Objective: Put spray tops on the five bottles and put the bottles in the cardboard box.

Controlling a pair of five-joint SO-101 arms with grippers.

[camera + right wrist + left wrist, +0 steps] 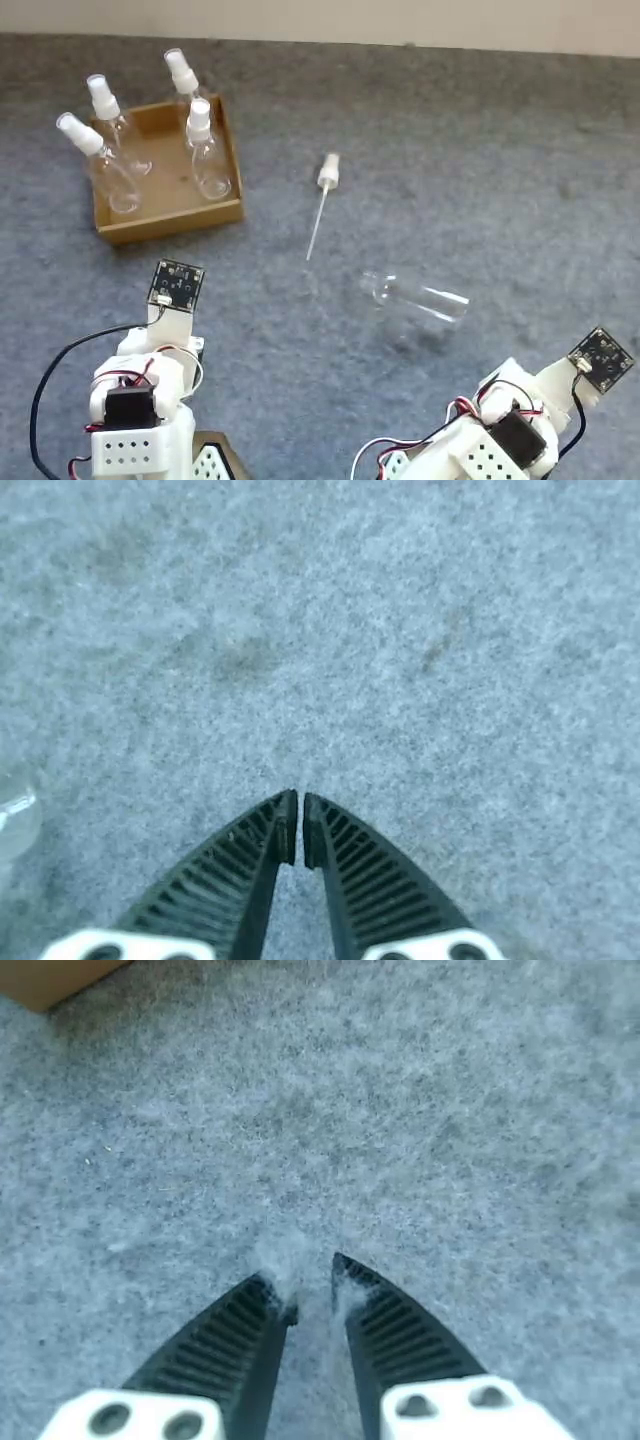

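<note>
Closest in the high view are my two arms, the left arm [140, 400] and the right arm [510, 435], both white with red and black wiring and both parked at the near edge of the worktop [480, 150], a grey felt-like surface that runs under everything. On the wrist views, the left claw [312, 1285] points down at the felt with its black ribbed fingers a narrow gap apart and nothing between them; grey fibres seem to cling around its tips. The right claw [300, 825] is pressed together, tips almost touching, and holds nothing, bare felt below it.

Next in size is the cardboard box [175, 222], a shallow brown tray at the far left of the worktop, well apart from both arms; a corner of it shows in the left wrist view [50, 980]. Four clear bottles stand in it, each with a white spray top: one at the left [112, 178], one behind it [128, 140], one at the far right corner [186, 85] and one nearer on the right [210, 160].

I see the fifth bottle [420, 297] lying on its side on the felt, between the box and the right arm. It is clear plastic and uncapped, its open neck turned toward the box.

Smallest is the loose spray top [327, 172], white, lying on the felt between box and fifth bottle, touching neither. Its thin dip tube [316, 225] points toward the near edge.
</note>
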